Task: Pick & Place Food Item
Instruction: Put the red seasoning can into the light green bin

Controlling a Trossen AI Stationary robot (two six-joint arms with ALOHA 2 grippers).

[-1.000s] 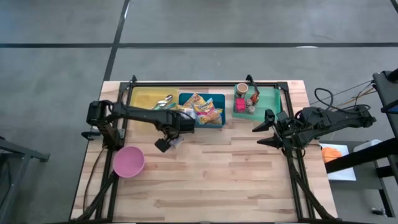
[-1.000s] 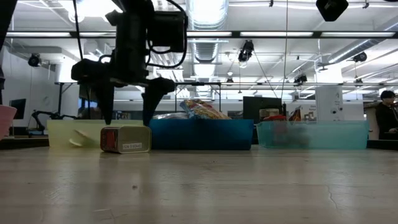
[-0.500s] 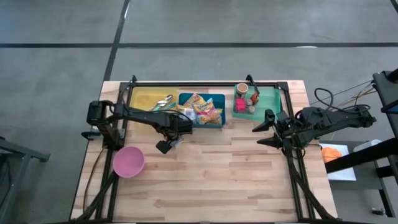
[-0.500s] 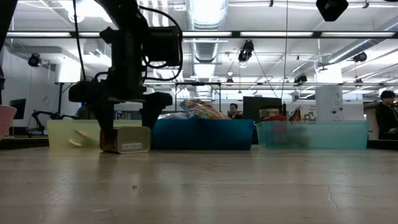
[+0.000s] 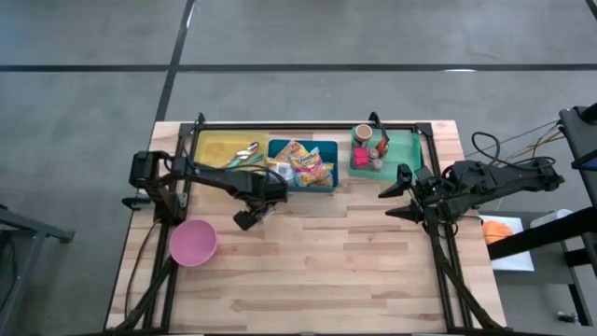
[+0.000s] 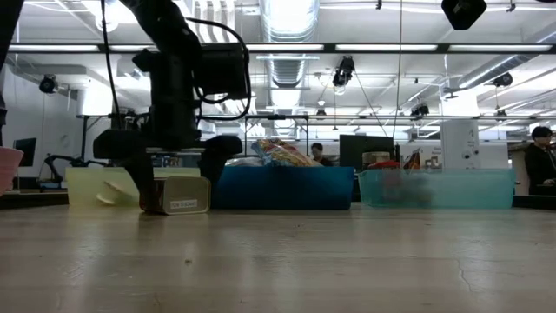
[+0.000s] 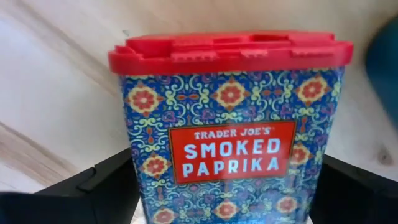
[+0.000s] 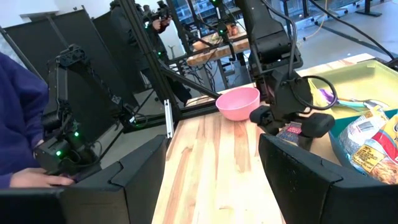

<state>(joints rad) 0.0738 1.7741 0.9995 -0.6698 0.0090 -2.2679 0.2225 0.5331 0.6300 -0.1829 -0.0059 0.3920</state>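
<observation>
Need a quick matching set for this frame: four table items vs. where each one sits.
Items:
1. paprika tin
2. pink bowl
3. snack packets
4. spoon

Places:
A. yellow bin
B. between the open fingers of the left gripper
C. blue bin
D. bare wood by the table's left edge

Pairs: 1-B, 2-D, 3-C, 4-A

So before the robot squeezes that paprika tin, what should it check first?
1. Left gripper down at the paprika tin, a finger each side: ok.
2. Fingers open wide enough: ok.
3. Tin lying on the table, not yet lifted: ok.
4. Tin centred between the fingers: ok, by the left wrist view.
5. Right gripper waiting well away at the table's right side: ok.
6. Where the tin must go: cannot tell.
</observation>
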